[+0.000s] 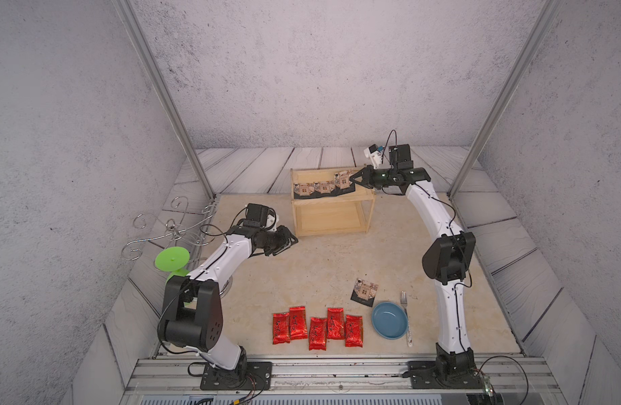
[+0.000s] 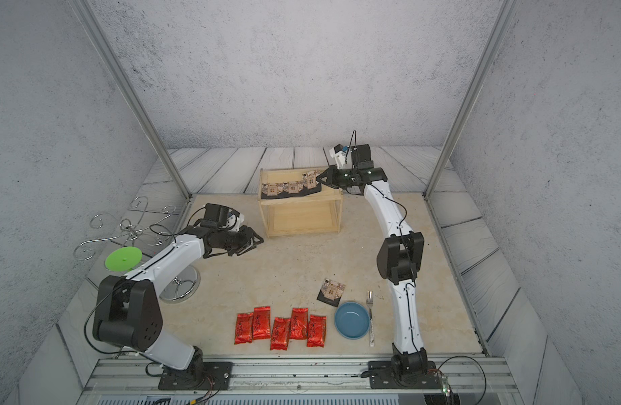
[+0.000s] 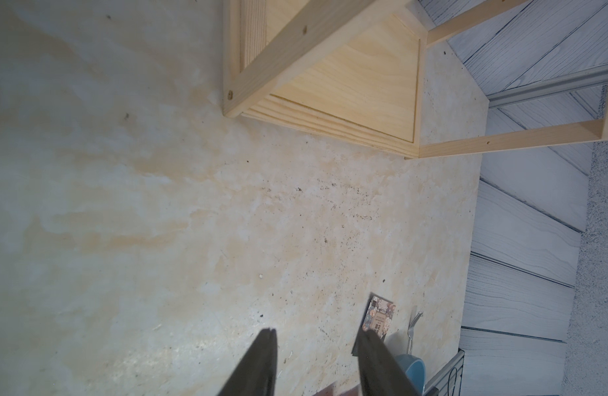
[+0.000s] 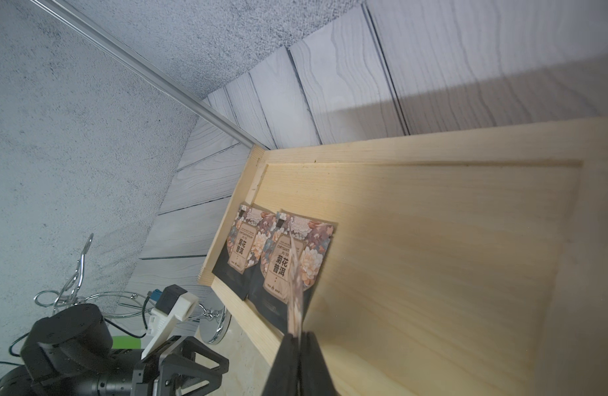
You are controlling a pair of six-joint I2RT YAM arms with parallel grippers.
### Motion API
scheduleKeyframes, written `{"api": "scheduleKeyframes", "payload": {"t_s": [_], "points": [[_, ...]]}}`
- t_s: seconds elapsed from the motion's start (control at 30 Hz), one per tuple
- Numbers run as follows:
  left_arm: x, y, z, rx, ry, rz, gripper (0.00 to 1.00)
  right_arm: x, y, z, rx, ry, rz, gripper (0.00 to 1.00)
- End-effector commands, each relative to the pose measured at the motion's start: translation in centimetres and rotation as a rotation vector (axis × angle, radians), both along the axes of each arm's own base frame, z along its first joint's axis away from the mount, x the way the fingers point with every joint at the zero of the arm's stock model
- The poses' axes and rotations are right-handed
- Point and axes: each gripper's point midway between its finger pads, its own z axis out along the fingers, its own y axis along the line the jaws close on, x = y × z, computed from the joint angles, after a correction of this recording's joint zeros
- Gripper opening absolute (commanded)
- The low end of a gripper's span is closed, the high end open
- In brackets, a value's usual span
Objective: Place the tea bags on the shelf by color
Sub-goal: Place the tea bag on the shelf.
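done: two black tea bags [image 1: 303, 189] lay flat, side by side, on the top tier of the shelf [image 1: 330, 219], which stood toward the tabletop's far edge.
in hand: a third black tea bag [image 1: 344, 179] was held at the right end of that tier, just beside the pair, not yet let go.
right gripper [image 1: 354, 177]: its jaws were pinched on that third bag, seen edge-on between them in the wrist view.
left gripper [image 1: 292, 242]: jaws parted and empty, hovering over bare tabletop off the shelf's front left corner.
remaining black: a fourth black tea bag [image 1: 364, 292] lay just beside a blue bowl [image 1: 389, 319], toward the front right corner.
remaining red: five red tea bags [image 1: 317, 333] lay in a row near the front edge; the lower tier was bare.
judgement: under halfway, with two of nine settled.
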Motion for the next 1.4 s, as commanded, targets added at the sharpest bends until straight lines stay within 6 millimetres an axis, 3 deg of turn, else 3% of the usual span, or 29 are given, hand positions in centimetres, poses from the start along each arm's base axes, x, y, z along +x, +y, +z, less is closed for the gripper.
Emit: {"api": "scheduleKeyframes", "payload": {"t_s": [0.0,0.27,0.6,1.1,1.23,1.37], "points": [[-0.1,0.2,-0.7,-0.005,0.013,-0.009,0.44,0.7,-0.2,-0.3,-0.032,-0.035,-0.011,0.15],[-0.1,0.2,-0.8,-0.014,0.016,-0.008,0.44,1.1,-0.7,-2.1,-0.096,-0.015,-0.036,0.22],[-0.1,0.2,-0.7,-0.022,0.016,-0.006,0.44,1.4,-1.8,-2.6,-0.161,-0.023,-0.078,0.33],[-0.1,0.2,-0.8,-0.028,0.016,-0.005,0.44,1.7,-1.3,-3.2,-0.167,-0.019,-0.085,0.35],[-0.1,0.2,-0.6,-0.026,0.01,-0.004,0.44,1.4,-1.2,-2.3,-0.166,-0.025,-0.088,0.35],[-0.3,0.0,-0.3,-0.022,0.006,-0.008,0.44,0.0,-2.1,1.1,-0.197,-0.067,-0.131,0.34]]}}
